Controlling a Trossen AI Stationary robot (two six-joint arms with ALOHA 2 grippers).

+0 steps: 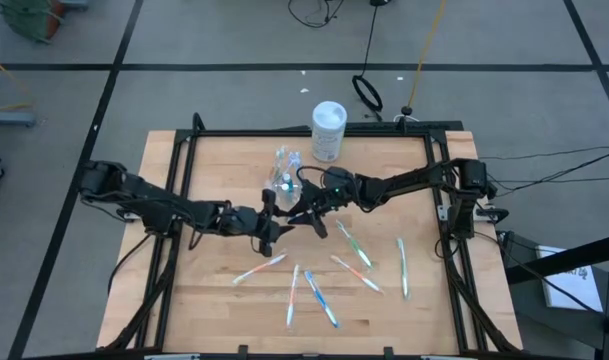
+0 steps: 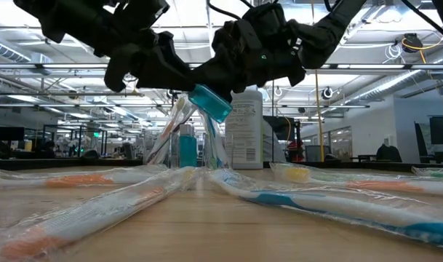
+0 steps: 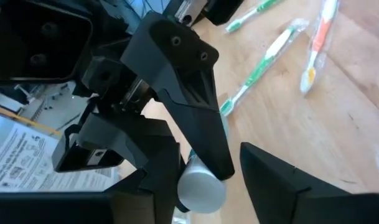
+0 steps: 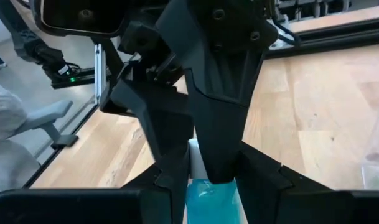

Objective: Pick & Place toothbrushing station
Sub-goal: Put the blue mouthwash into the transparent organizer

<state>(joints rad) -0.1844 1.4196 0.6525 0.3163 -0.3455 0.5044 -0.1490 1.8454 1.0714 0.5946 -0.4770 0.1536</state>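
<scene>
Mouthwash bottle (image 2: 210,102), blue with a white cap, is held tilted above the table (image 1: 214,290), just in front of the clear cup (image 1: 284,180) holding toothbrushes. Right gripper (image 1: 306,203) is clenched on the bottle's body. Left gripper (image 1: 268,222) meets it at the cap end; its grasp cannot be determined. Wrapped toothbrushes (image 1: 354,245) lie scattered nearby.

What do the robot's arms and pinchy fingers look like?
Both arms are black and jointed, built from chunky angular pieces. The left gripper and the right gripper each end in two flat, wedge-shaped black fingers with small round screws showing. Thin black cables loop off the right arm, and a tiny green light glows near its wrist.
</scene>
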